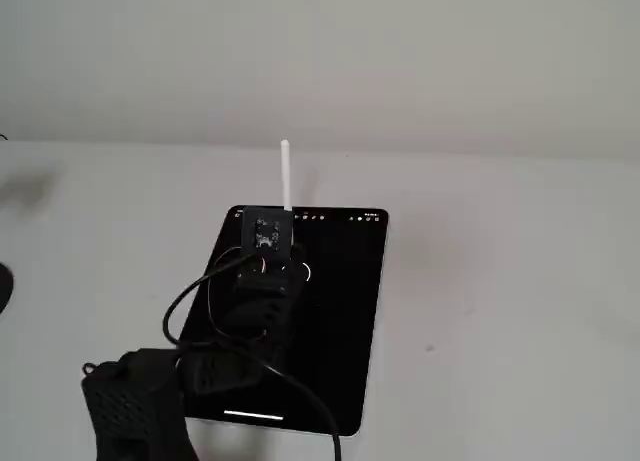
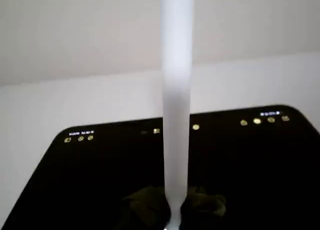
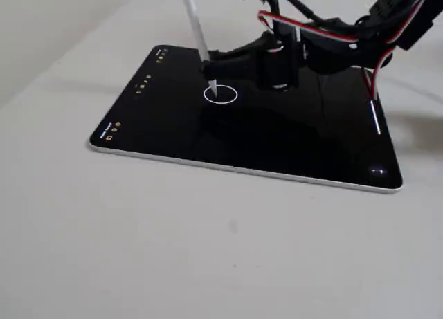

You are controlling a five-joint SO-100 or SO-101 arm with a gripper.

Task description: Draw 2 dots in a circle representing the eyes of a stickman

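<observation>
risk sat mostly at the stylus (image 3: 197, 35) tip: it was down inside the circle (image 3: 221, 94), at the ring's left part in a fixed view, and any sideways creep while touching would likely have left a streak rather than a speck. pressing on without a clean lift could have joined the two marks into one line — or carried the tip across the thin white outline. a slanted pen also made it hard to judge just where the tip met the glass, so a dot could have landed nearer the ring than meant.

no dots could be made out inside the ring; they were either not drawn or too small to see.

the gripper (image 3: 277, 56) appeared clamped on the stylus, the fingers themselves closed around it just above the tip. the wrist view showed only the white shaft (image 2: 176, 110) running up the middle, over the tablet (image 2: 75, 180).

the circle lay on the black tablet (image 3: 277, 149), toward the end with the row of small icons, just beside and below the gripper. the tablet rested flat on the pale desk (image 3: 208, 250).
</observation>
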